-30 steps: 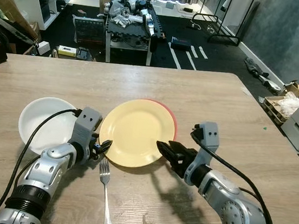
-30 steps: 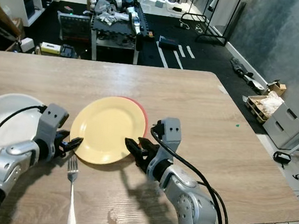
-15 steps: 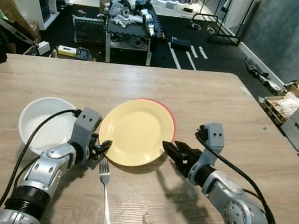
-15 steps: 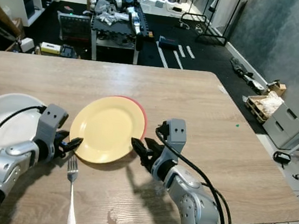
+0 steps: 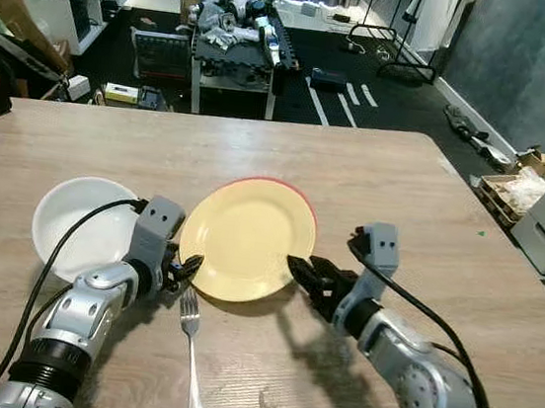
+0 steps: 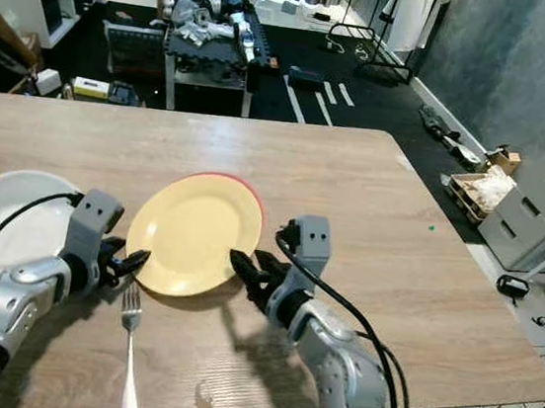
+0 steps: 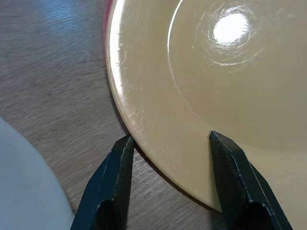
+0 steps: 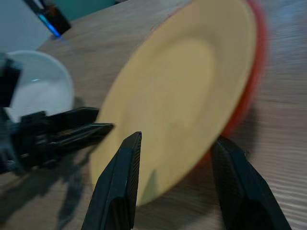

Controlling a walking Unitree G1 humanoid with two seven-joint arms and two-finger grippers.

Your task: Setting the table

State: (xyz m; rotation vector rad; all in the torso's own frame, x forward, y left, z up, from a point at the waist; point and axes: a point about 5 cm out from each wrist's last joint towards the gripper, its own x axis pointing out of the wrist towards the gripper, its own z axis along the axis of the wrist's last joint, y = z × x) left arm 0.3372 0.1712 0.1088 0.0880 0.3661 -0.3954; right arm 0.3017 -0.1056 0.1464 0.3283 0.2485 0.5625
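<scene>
2 grippers are working the same yellow plate (image 5: 248, 238) from opposite sides on the wooden worktop (image 5: 375, 177). It sits on top of a red plate (image 8: 252, 72) whose rim peeks out along the far edge. The left gripper (image 5: 188, 270) is at the plate's near-left rim, fingers (image 7: 111, 187) spread with the rim running between them, not clamped on it as far as I can see. The right gripper (image 5: 301, 270) is at the near-right rim, also spread wide around the edge with nothing actually pinched. 1 white bowl (image 5: 79, 222) sits just left of the plates, close to the left arm. 1 fork (image 5: 189, 353) lies on the worktop in front of the yellow plate, tines pointing toward it, right by the left gripper.
</scene>
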